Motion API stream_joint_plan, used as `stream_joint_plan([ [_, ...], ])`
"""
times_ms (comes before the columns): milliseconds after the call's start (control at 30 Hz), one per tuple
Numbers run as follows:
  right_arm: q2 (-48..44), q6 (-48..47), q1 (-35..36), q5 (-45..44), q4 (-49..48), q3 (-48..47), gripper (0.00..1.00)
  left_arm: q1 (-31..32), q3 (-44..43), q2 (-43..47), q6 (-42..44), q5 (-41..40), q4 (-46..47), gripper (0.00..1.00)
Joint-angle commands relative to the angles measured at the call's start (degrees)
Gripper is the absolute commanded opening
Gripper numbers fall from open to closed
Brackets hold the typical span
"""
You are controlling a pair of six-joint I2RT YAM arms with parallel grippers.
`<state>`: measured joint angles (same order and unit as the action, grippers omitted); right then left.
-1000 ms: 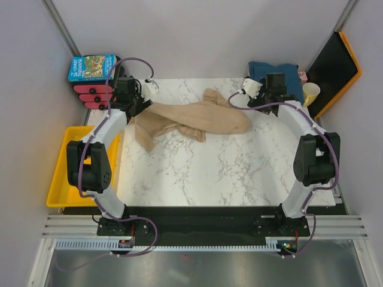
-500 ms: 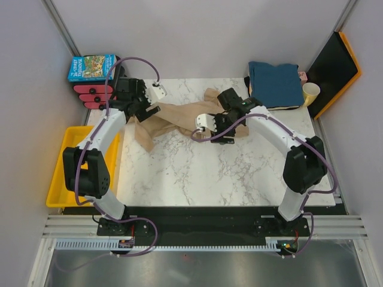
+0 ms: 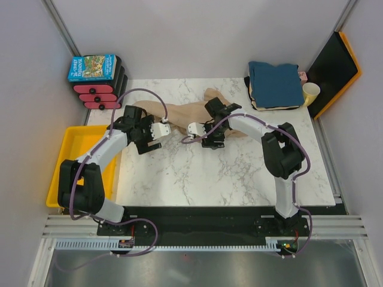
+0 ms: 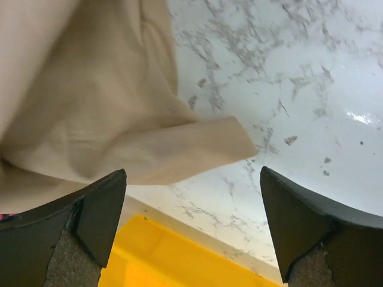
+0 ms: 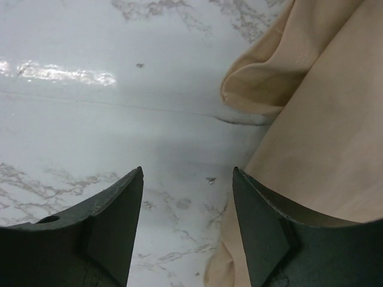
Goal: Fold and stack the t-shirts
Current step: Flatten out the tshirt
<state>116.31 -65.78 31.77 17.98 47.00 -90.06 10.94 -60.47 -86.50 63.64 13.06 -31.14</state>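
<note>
The tan t-shirt (image 3: 179,112) lies crumpled across the back of the marble table (image 3: 227,173). My left gripper (image 3: 145,139) hangs open over the shirt's left end. In the left wrist view the gripper (image 4: 191,191) has wide-apart fingers framing a sleeve of the tan shirt (image 4: 90,107). My right gripper (image 3: 210,139) is open at the shirt's front edge. In the right wrist view the gripper (image 5: 187,173) has bare marble between its fingers, and the right finger sits over the hem of the tan cloth (image 5: 317,119). A folded teal t-shirt (image 3: 275,84) tops a stack at the back right.
A yellow tray (image 3: 72,149) lies off the table's left edge, seen below my left fingers as the tray (image 4: 167,257). A blue picture box (image 3: 91,67) rests on red-and-black cases at the back left. A pale yellow cup (image 3: 310,92) and a black-and-orange board (image 3: 335,66) stand at the back right.
The right arm swung from beside the teal stack to the tan shirt's front edge, its jaws narrowing. The left gripper moved from the back-left corner towards me and right, staying wide open.
</note>
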Motion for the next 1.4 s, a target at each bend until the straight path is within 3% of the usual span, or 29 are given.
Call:
stream_joint_plan([
  [0, 1.28, -0.4, 1.36, 1.53, -5.6, -3.8, 0.68, -1.01, 7.54, 6.41, 5.88, -2.86, 8.35, 1.0],
  [267, 2.6, -2.07, 2.42, 1.62, -8.15, -4.68, 0.68, -3.47, 18.37, 9.07, 10.9, -1.81, 16.63, 1.0],
  [533, 3.39, -1.02, 3.21, 2.94, -8.86, -4.78, 0.68, -3.56, 13.63, 4.32, 5.71, 1.88, 16.9, 1.0],
  [767, 3.83, -0.14, 3.56, 2.77, -10.61, -3.81, 0.67, -3.29, 11.42, 5.64, 3.69, 7.06, 10.66, 1.0],
  [1367, 6.64, 0.65, 5.06, 3.64, -12.81, -3.36, 0.64, -2.33, 12.83, 4.85, 1.32, 4.61, 11.1, 1.0],
])
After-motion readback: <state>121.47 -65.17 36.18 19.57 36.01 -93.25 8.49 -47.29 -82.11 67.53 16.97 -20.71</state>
